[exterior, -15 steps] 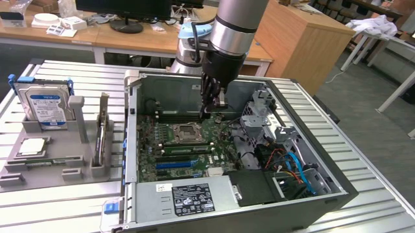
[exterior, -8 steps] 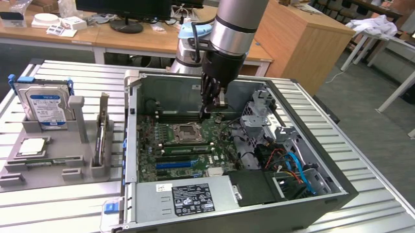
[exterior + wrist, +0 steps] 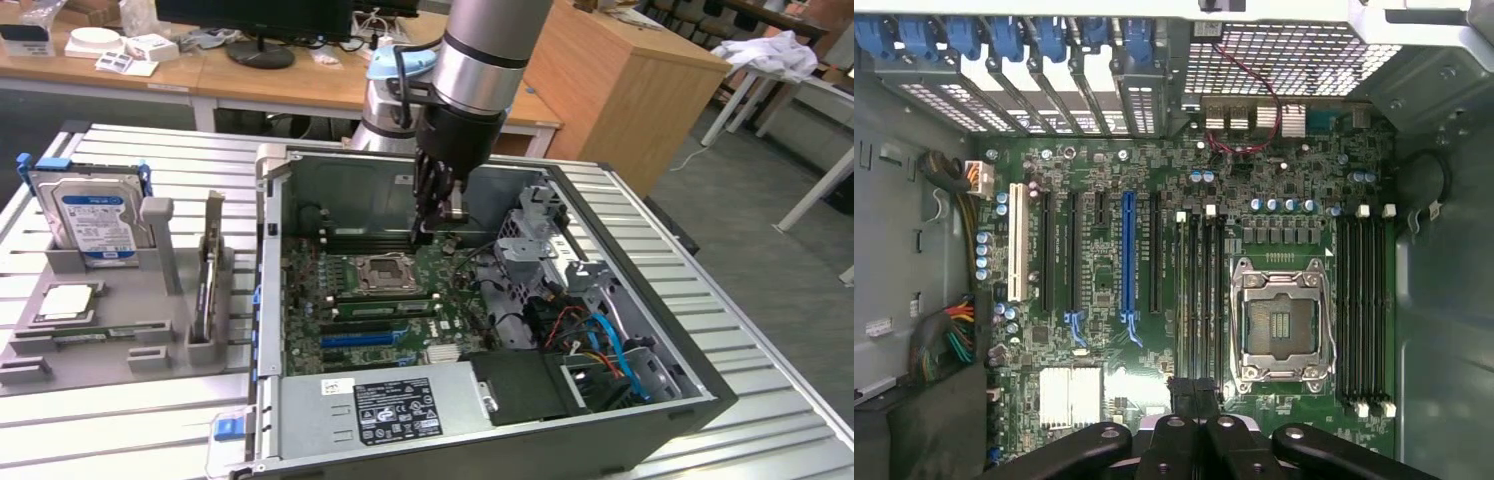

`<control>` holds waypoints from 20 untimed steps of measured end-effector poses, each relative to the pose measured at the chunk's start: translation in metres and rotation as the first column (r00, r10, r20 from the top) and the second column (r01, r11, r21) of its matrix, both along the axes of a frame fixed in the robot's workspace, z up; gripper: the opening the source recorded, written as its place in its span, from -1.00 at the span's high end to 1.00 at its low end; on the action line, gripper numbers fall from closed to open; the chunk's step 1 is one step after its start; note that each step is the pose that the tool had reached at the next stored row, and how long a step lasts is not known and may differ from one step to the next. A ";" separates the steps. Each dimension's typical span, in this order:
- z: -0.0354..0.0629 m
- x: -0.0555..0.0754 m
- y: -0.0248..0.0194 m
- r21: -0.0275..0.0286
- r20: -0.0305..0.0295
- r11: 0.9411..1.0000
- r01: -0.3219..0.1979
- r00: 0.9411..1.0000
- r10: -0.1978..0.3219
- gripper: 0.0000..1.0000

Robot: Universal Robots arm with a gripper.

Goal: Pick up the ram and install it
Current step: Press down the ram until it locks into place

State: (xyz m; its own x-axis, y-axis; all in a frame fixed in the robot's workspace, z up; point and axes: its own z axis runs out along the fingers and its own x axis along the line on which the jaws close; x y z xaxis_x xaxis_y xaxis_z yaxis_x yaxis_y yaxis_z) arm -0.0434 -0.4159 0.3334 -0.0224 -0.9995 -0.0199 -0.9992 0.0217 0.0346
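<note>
Exterior view
- Table [image 3: 134,420]: slatted metal top carrying an open PC case [image 3: 694,390] and a grey holder [image 3: 80,355].
- Holder: sits by the table edge on the exterior view's left, well apart from the gripper.
- Ram [image 3: 91,331]: thin green stick lying flat in a groove of the holder, towards its near edge; nothing touches it.
- Drive [image 3: 96,215]: stands upright in the holder's far corner.
- Arm [image 3: 474,70]: reaches straight down into the case from above.
- Gripper [image 3: 430,225]: well above the board [image 3: 310,290], over the memory slots on the near side of the CPU socket [image 3: 387,270]. Fingers pressed together; nothing seen between them.

Wrist view
- Gripper [image 3: 1194,390]: two dark fingers [image 3: 1182,400] closed against each other, with no stick pinched.
- Memory slots [image 3: 1199,290]: black bank beside the socket; the fingertips sit over one end of this bank. They do not touch it.
- Socket [image 3: 1282,320]: open metal frame, lying between that bank and a second black bank [image 3: 1364,310].
- Blue slot [image 3: 1126,255]: long, parallel to the memory slots, on their far side from the socket.
</note>
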 end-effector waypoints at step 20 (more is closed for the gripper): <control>0.0001 0.000 0.0000 0.000 0.000 0.971 0.238 0.971 -0.238 0.79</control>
State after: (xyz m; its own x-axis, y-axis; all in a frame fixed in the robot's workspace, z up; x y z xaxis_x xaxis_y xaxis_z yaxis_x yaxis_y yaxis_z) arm -0.0435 -0.4159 0.3335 -0.2598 -0.9655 -0.0197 -0.9652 0.2591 0.0346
